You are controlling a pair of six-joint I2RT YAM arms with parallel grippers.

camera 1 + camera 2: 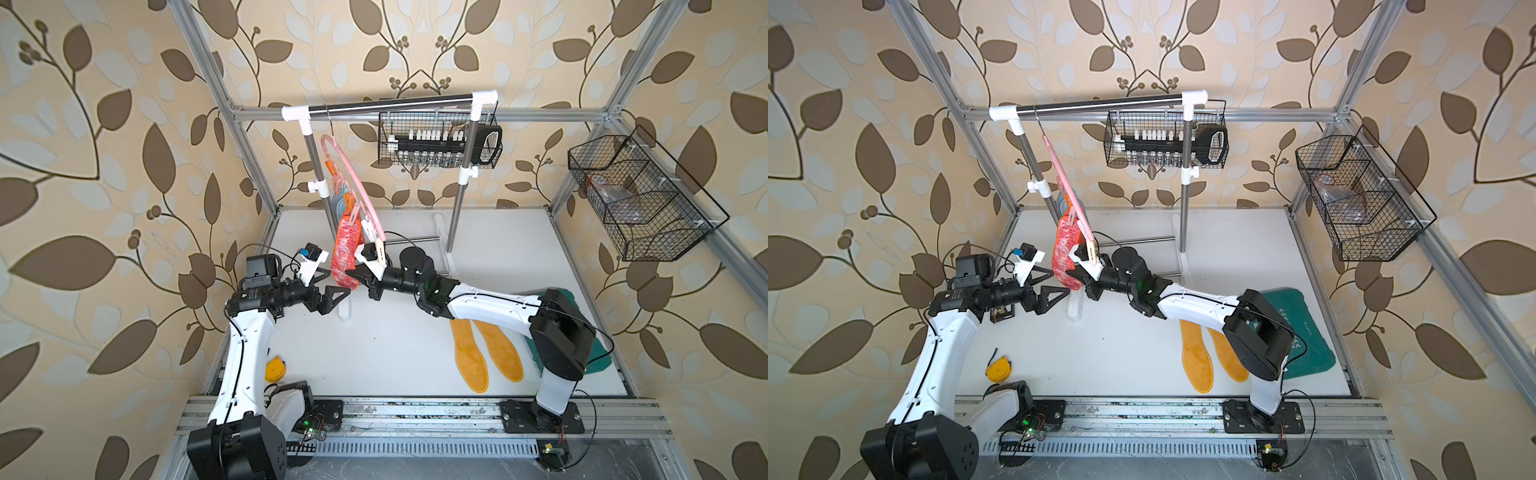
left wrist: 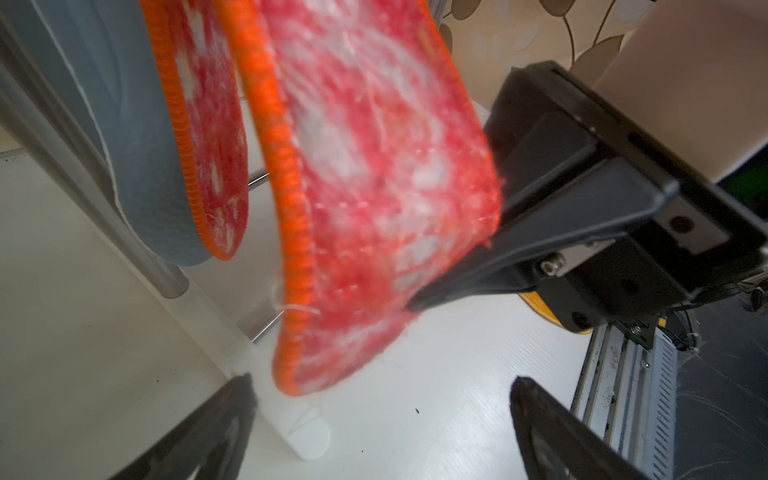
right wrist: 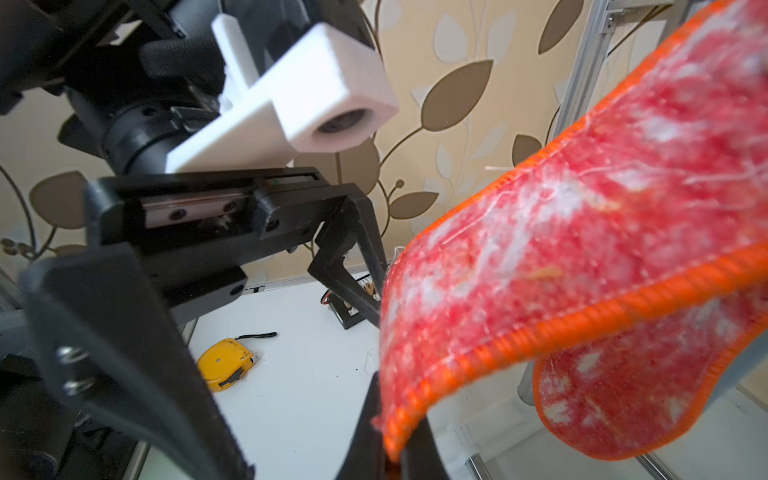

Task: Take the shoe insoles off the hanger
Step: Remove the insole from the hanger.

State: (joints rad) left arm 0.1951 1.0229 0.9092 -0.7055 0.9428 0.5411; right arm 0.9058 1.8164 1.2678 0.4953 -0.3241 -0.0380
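The pink hanger (image 1: 360,188) (image 1: 1061,174) hangs by its hook from the steel rack, swung towards the arms. A red-and-white insole (image 1: 345,253) (image 1: 1064,258) (image 2: 374,187) (image 3: 561,270) with an orange rim is clipped to it. My right gripper (image 1: 354,276) (image 1: 1074,275) (image 3: 390,455) is shut on that insole's lower edge. A second red-and-white insole (image 2: 212,145) (image 3: 602,407) and a grey-blue insole (image 2: 137,166) (image 1: 338,200) hang behind. My left gripper (image 1: 336,287) (image 1: 1059,283) (image 2: 382,380) is open just below and left of the held insole, with the insole's lower end between its fingers. Two orange-yellow insoles (image 1: 469,353) (image 1: 1196,357) lie on the table.
The rack's steel post (image 2: 83,199) and white foot (image 1: 345,312) stand right behind the left gripper. A yellow tape measure (image 1: 275,368) (image 3: 224,363) lies front left. A dark green case (image 1: 1304,332) sits under the right arm. Wire baskets (image 1: 440,141) (image 1: 640,199) hang at the back and right.
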